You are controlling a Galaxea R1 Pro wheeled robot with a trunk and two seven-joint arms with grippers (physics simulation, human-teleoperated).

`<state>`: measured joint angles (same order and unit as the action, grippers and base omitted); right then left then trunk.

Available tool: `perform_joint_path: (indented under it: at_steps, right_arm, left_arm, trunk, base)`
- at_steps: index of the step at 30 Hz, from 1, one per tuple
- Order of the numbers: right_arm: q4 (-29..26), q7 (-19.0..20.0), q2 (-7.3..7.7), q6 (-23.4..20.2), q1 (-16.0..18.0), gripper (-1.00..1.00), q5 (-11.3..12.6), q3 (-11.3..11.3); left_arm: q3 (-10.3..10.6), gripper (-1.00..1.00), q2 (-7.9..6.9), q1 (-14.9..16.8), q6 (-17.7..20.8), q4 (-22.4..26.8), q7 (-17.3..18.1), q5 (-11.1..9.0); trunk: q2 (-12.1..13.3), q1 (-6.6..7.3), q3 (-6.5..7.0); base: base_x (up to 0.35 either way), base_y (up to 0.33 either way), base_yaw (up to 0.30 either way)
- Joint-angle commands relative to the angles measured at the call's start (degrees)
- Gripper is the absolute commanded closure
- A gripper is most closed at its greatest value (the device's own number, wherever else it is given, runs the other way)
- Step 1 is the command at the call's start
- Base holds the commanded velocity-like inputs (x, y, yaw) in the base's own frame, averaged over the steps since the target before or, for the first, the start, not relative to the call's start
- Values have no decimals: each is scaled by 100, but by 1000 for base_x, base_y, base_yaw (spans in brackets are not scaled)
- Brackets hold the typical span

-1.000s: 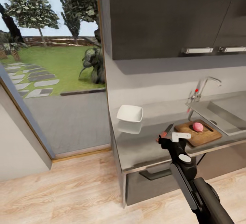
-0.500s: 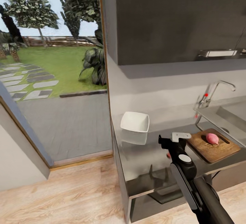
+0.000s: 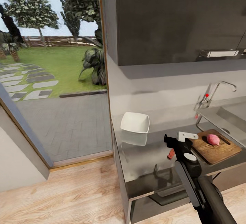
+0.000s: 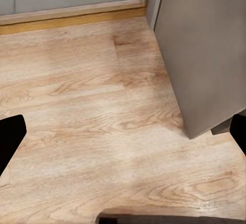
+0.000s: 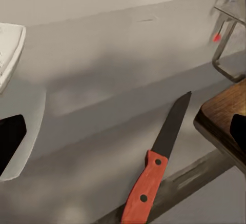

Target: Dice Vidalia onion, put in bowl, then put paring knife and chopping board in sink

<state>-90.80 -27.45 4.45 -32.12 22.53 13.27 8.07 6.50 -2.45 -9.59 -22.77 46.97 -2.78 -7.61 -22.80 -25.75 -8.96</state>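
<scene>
Furthest left on the grey countertop (image 3: pixel 150 162) sits the white bowl (image 3: pixel 135 122), near the back wall and empty as far as the head view shows. Next along, the paring knife (image 5: pixel 158 162) lies flat on the worktop between bowl and board, its red riveted handle toward the front edge and its dark blade pointing toward the back wall; in the head view just a bit of the handle (image 3: pixel 170 154) peeks out beside the arm. It looks light, stiff and thin, lying low on a smooth, slippery surface, so I judge the handle the place to take it, squeezed across its width; the blade is narrow and would likely skate away. The right gripper (image 3: pixel 180 140) hovers above the knife, touching nothing; the wrist view shows its dark fingertips (image 5: pixel 11 143) at the two edges with the knife between them, so the jaws stand wide apart and empty. Right of that is the wooden chopping board (image 3: pixel 216 149) with the pinkish onion (image 3: pixel 213 139) resting whole on it, and beyond them the sink (image 3: pixel 232 114) with its tap. The left gripper (image 4: pixel 123 142) hangs over wooden floor beside the cabinet, also spread and holding nothing.
</scene>
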Motion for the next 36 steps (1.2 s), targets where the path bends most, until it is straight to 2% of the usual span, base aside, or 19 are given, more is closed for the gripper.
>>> perform_joint_path:
  at_steps: [1, 4, 5, 9, 20, 36]
  right_arm:
    - [4, -64, -58, -18, 6, -100, 48, 7]
    - [34, -120, -231, -25, 6, -100, 37, 0]
    - [81, -280, -328, -29, 6, -100, 34, 4]
    - [227, -440, -390, -28, 6, -100, 35, 15]
    - [511, -497, -403, -23, 6, -100, 28, 11]
    - [631, -498, -401, 0, 6, -100, 30, 8]
  left_arm:
    - [35, -100, -9, 1, -12, 4, -29, -56]
    - [35, -100, -10, 1, -12, 1, -29, -56]
    - [35, -100, -10, 1, -9, -2, -29, -56]
    - [35, -100, -10, 1, -8, -20, -29, -56]
    - [35, -100, -1, 1, -8, -105, -29, -56]
    - [35, -100, -1, 1, -8, -176, -29, -56]
  trunk:
    - [-11, -4, -11]
    - [-11, -4, -11]
    - [-11, -4, -11]
    - [-11, -4, -11]
    - [-11, -4, -11]
    - [-11, -4, -11]
  base:
    - [0, 0, 0]
    - [0, 0, 0]
    - [0, 0, 0]
    - [0, 0, 0]
    - [0, 0, 0]
    - [0, 0, 0]
